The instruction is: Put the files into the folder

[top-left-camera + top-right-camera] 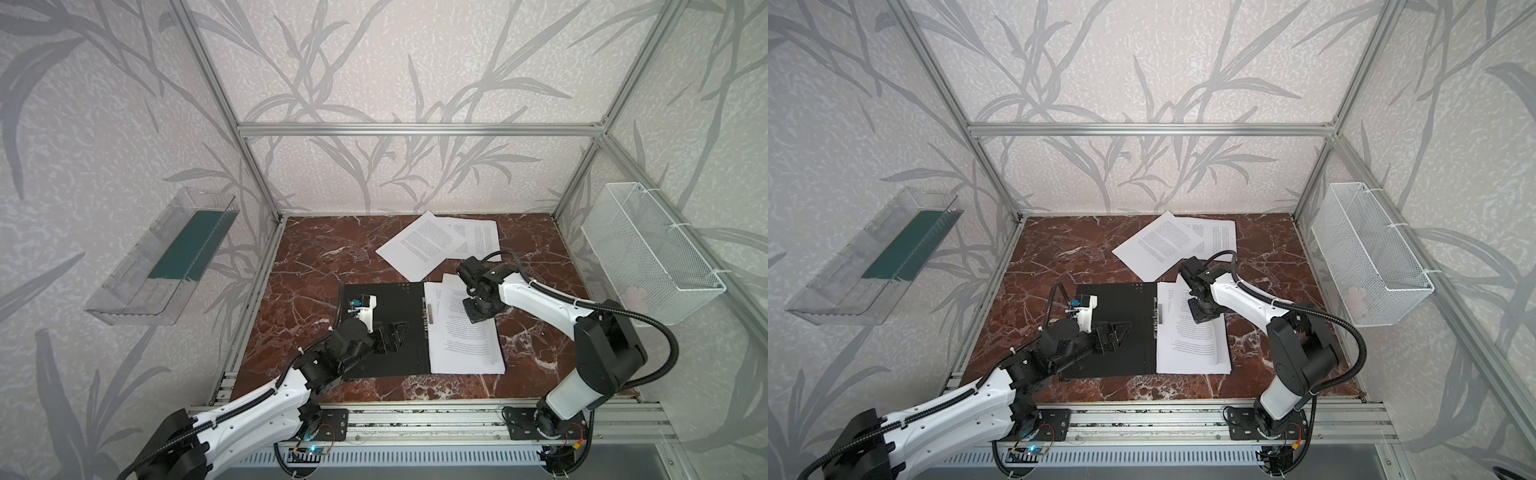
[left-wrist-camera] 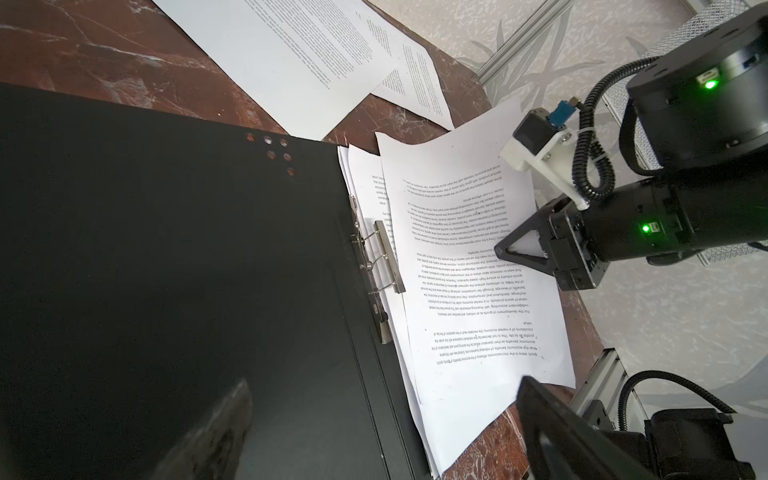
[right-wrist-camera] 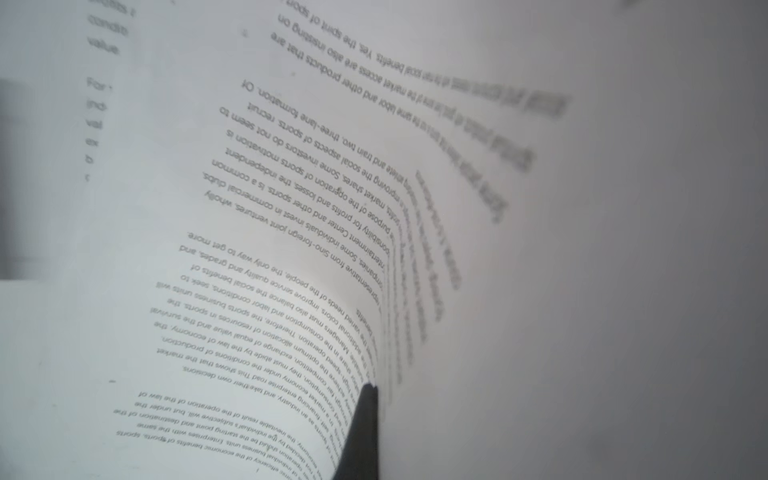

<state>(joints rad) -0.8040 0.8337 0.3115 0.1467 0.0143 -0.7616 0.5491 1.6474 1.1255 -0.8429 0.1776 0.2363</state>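
Note:
The folder [image 1: 399,299] [image 1: 1125,299] lies open at the table's middle with its black inside up and a metal spine clip [image 2: 384,257]. A stack of files [image 1: 465,349] [image 1: 1187,353] covers its right half. My right gripper [image 1: 478,316] [image 2: 505,249] is shut on the top sheet [image 3: 249,291], which buckles up beside one dark finger [image 3: 361,432]. My left gripper [image 1: 392,334] [image 2: 382,386] hangs open low over the bare left flap [image 2: 166,249] and holds nothing. Two more loose sheets [image 1: 419,245] [image 1: 478,237] overlap near the back wall.
A clear plastic tray with a green base [image 1: 166,257] hangs on the left wall. A white wire mesh basket [image 1: 648,253] hangs on the right wall. Aluminium frame posts ring the red marble table [image 1: 316,257].

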